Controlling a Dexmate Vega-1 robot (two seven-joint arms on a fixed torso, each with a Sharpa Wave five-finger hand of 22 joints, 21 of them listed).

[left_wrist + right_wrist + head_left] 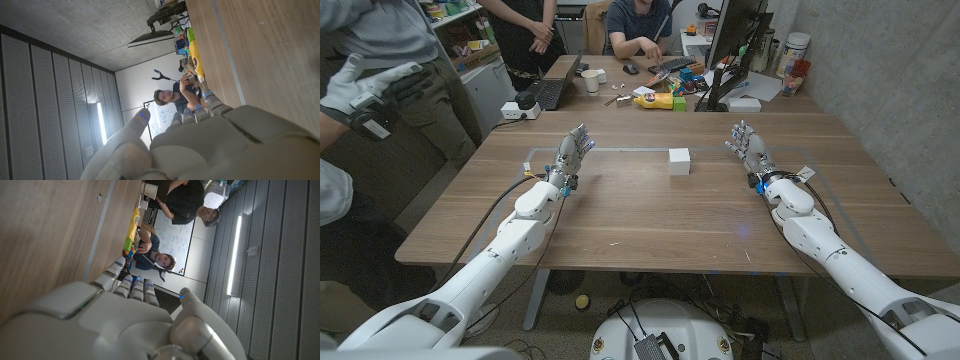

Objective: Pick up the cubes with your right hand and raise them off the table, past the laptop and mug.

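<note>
A small white cube (pixel 679 161), plain-faced and square-edged, sitting alone on the wooden bench (pixel 650 225), toward the far half and a little right of centre, just short of a thin pale line across the boards. Nothing touching it; bare wood on every side.

Right hand (pixel 749 148) raised above the bench to the cube's right, fingers spread and holding nothing, well apart from the cube. Left hand (pixel 573 152) likewise up on the other side, fingers apart and empty. Open boards between the two hands, with the cube nearer the right one.

Beyond the bench's far edge, a second table crowded with a laptop (pixel 550 89), a white mug (pixel 591 80), a yellow bottle (pixel 658 101) and a dark monitor (pixel 732 45). A seated person (pixel 638 25) behind that clutter; another person's gloved hand (pixel 365 88) at the picture's left.

From the left wrist, the palm side of the left hand (pixel 215 145) against bench wood, the seated person (pixel 172 97) and a ribbed grey wall. From the right wrist, the palm side of the right hand (pixel 110 325), a lit wall strip (pixel 234 255) and a whiteboard (pixel 172 242) the head view lacks.
</note>
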